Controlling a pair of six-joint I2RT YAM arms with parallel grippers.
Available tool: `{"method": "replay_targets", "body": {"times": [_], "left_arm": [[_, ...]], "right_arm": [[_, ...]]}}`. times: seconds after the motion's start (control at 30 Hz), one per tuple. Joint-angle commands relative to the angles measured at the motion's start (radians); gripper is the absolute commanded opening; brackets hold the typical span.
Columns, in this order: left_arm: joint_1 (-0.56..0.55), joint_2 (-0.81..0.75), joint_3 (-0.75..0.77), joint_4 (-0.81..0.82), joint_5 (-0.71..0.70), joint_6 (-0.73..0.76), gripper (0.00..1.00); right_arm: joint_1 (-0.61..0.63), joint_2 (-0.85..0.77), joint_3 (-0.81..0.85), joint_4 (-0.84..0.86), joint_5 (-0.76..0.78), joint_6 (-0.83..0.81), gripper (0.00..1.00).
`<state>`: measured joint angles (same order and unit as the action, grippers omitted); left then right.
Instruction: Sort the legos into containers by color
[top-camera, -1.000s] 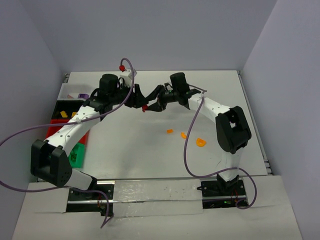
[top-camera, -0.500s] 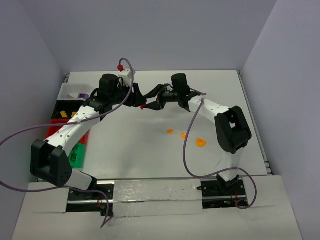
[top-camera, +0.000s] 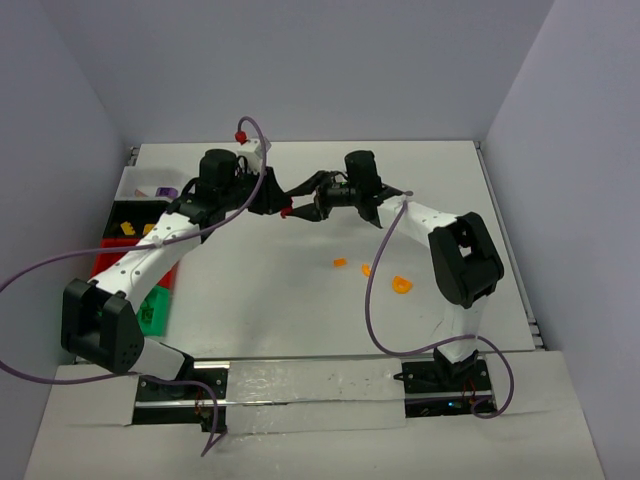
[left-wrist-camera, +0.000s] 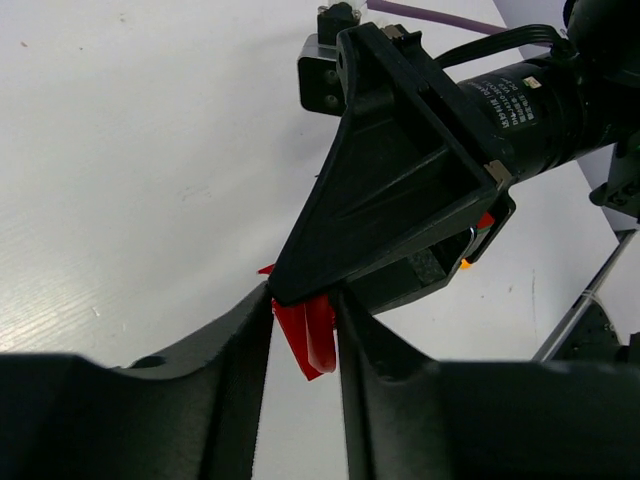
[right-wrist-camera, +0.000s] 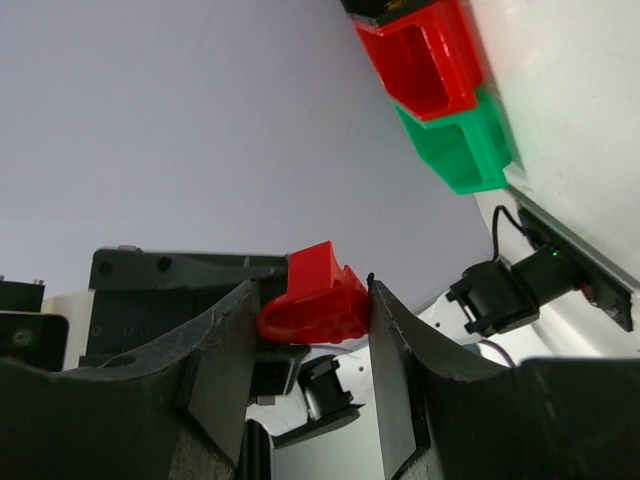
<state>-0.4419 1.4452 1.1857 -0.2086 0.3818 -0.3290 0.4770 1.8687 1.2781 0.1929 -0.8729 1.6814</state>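
Left fingers (left-wrist-camera: 228, 385) and right fingers (right-wrist-camera: 222, 355) meet tip to tip, both clamped on one red lego (left-wrist-camera: 306, 338). The right fingers block the left's front. Orange legos (top-camera: 401, 285) lie on the table below, bins (right-wrist-camera: 425, 55) off to the left.

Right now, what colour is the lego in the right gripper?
Red lego; right wrist view shows it best.

- Top camera, high behind the arm bases (top-camera: 170, 390), faces down over the whole table (top-camera: 300, 300).
- Left wrist camera looks close past its fingers (left-wrist-camera: 220, 400).
- Right wrist camera likewise; both share the red lego (left-wrist-camera: 308, 340) between the fingers.
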Motion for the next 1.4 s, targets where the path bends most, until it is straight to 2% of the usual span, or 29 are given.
{"method": "replay_targets", "body": {"times": [0.0,0.03,0.07,0.13,0.17,0.2,0.27,0.33,0.37,0.5,0.6,0.67,0.73,0.9,0.93,1.0,1.1,1.23,1.37], "left_arm": [[-0.008,-0.020,-0.012,0.040,0.035,-0.016,0.39],[-0.008,-0.023,-0.014,0.038,0.032,-0.013,0.35],[-0.006,-0.026,-0.014,0.038,0.027,-0.009,0.24],[-0.006,-0.028,-0.012,0.033,0.023,-0.001,0.14],[-0.007,-0.029,-0.011,0.029,0.024,0.002,0.08],[-0.008,-0.031,-0.011,0.025,0.025,0.004,0.02],[-0.007,-0.037,-0.014,0.018,0.029,0.015,0.00],[-0.006,-0.051,-0.021,0.003,0.026,0.041,0.00],[-0.004,-0.061,-0.026,-0.006,0.027,0.054,0.00],[0.054,-0.137,-0.068,-0.073,0.043,0.123,0.00],[0.170,-0.178,-0.079,-0.165,0.066,0.178,0.00],[0.256,-0.180,-0.058,-0.306,0.061,0.232,0.00],[0.345,-0.182,-0.041,-0.396,0.004,0.335,0.00],[0.637,-0.204,-0.029,-0.538,-0.162,0.504,0.00],[0.670,-0.199,-0.023,-0.562,-0.197,0.545,0.00],[0.782,-0.182,0.007,-0.608,-0.215,0.575,0.00],[0.890,-0.139,0.085,-0.658,-0.220,0.619,0.00],[0.925,-0.093,0.143,-0.689,-0.276,0.660,0.05],[0.933,-0.046,0.144,-0.685,-0.310,0.687,0.09]], "right_arm": [[-0.008,-0.043,-0.016,0.088,-0.028,0.050,0.00],[-0.008,-0.046,-0.016,0.092,-0.029,0.053,0.00],[-0.009,-0.046,-0.017,0.094,-0.029,0.055,0.00],[-0.012,-0.048,-0.019,0.097,-0.028,0.055,0.01],[-0.013,-0.049,-0.021,0.102,-0.028,0.054,0.06],[-0.014,-0.050,-0.022,0.107,-0.026,0.054,0.19],[-0.018,-0.050,-0.025,0.114,-0.024,0.049,0.55],[-0.032,-0.054,-0.028,0.120,-0.021,0.037,0.97],[-0.040,-0.055,-0.030,0.120,-0.021,0.028,1.00],[-0.105,-0.074,-0.026,0.117,-0.015,-0.056,1.00],[-0.175,-0.083,0.017,0.037,-0.024,-0.272,1.00],[-0.214,-0.091,0.099,-0.077,-0.018,-0.448,1.00],[-0.242,-0.103,0.179,-0.302,0.009,-0.651,1.00],[-0.255,-0.125,0.389,-0.663,0.157,-1.166,1.00],[-0.253,-0.128,0.407,-0.741,0.222,-1.210,1.00],[-0.253,-0.136,0.426,-0.792,0.274,-1.300,1.00],[-0.256,-0.154,0.440,-0.850,0.340,-1.373,1.00],[-0.256,-0.181,0.445,-0.884,0.340,-1.498,1.00],[-0.256,-0.186,0.461,-0.901,0.352,-1.525,1.00]]}}
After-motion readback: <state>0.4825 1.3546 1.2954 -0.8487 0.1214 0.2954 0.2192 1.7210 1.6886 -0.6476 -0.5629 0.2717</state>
